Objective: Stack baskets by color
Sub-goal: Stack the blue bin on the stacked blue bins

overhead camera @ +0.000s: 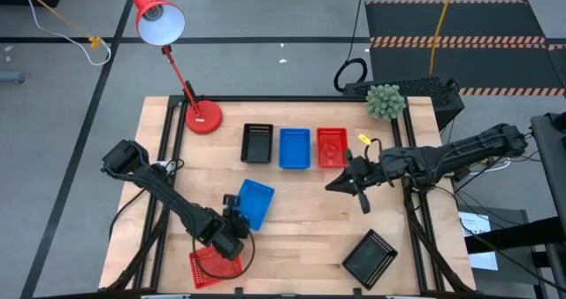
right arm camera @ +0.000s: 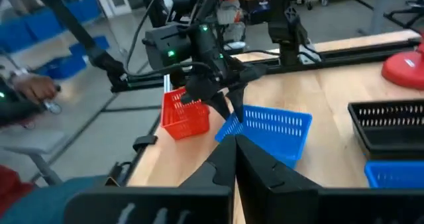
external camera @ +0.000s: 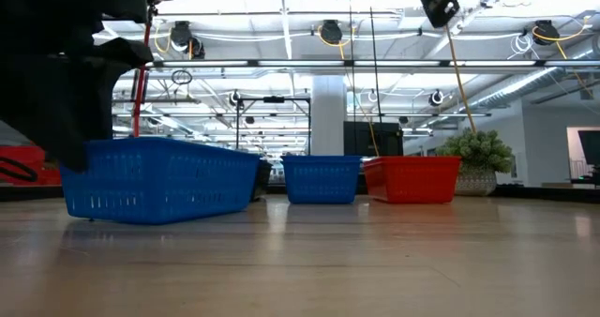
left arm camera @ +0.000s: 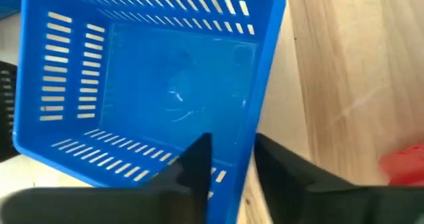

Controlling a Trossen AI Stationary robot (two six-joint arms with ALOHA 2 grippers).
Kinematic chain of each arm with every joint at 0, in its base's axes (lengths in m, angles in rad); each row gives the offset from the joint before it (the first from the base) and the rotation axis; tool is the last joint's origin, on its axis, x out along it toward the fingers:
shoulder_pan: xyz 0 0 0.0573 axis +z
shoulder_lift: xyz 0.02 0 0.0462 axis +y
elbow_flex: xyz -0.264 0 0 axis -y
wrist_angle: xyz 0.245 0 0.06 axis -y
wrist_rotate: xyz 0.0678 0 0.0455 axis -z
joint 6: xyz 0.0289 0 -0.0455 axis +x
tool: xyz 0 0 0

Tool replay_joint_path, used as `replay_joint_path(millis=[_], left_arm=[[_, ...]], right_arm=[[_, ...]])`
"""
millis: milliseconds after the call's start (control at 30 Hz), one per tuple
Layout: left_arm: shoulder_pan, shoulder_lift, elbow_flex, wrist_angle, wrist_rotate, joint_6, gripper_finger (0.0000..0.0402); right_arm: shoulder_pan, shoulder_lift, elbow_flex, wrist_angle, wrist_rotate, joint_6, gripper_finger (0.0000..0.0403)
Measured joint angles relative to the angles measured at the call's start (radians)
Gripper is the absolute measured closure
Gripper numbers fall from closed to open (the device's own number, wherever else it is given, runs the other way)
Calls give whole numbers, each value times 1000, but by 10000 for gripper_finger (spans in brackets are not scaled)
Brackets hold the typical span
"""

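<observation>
On the light wooden table, a row of 3 small perforated plastic baskets stands at the far side: a black mesh basket on the left, a blue mesh basket in the middle and a red mesh basket on the right, each just beside the next. Nearer and to the left, a loose blue perforated basket sits at an angle on the wood. The left gripper is at this basket's near-left end; the left wrist view shows 1 dark finger inside the basket and the other outside, straddling its wall, with the jaws partly closed around it. Whether the fingers already press the wall cannot be told. In the low view the basket's bottom seems to rest on the table.

Just nearer than the left gripper, at the table's near-left edge, lies a second red perforated basket, partly under the arm. At the near right, well apart from the others, a second black perforated basket lies turned at an angle.

The right gripper hangs above the table, in front of the red basket of the far row, its fingers pressed together with nothing between them.

A red desk lamp stands at the far-left corner, and a small green potted plant at the far right.
</observation>
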Motion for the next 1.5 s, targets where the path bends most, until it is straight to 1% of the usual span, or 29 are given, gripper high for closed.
replay_joint_path(millis=[100,133,200,267,333,400,433,533,633,733,800,900,1000,1133,1367,1500], left_arm=[[16,0,0,0,8,21,372],[25,0,0,2,11,20,385],[42,-1,1,0,15,17,386],[59,0,22,-20,27,18,385],[72,0,71,-46,38,24,390],[79,0,130,-68,40,39,393],[81,0,156,-82,39,51,393],[82,0,250,-127,29,94,391],[92,0,352,-199,18,120,394],[114,-1,442,-277,-10,137,394],[130,-2,487,-322,-27,152,391],[153,-2,526,-340,-59,185,393],[176,-2,530,-342,-80,208,394],[193,-2,521,-341,-91,200,390],[183,-2,521,-338,-98,200,394],[178,-2,521,-328,-108,200,386]], right_arm=[[37,94,78,-7,45,-62,403],[53,130,108,-8,66,-95,403],[87,209,171,-13,103,-174,403],[122,286,236,-11,167,-253,403],[152,366,297,-12,246,-307,398],[173,442,354,-16,290,-334,386],[179,476,385,-16,311,-335,377],[186,572,472,-20,319,-335,343],[189,655,560,-90,322,-333,303],[193,716,633,-162,379,-318,270],[194,741,664,-194,447,-315,255],[196,749,675,-206,506,-306,244],[196,745,676,-209,508,-288,244],[196,740,676,-234,511,-281,252],[191,741,676,-262,538,-284,267],[188,741,676,-275,555,-292,272]])
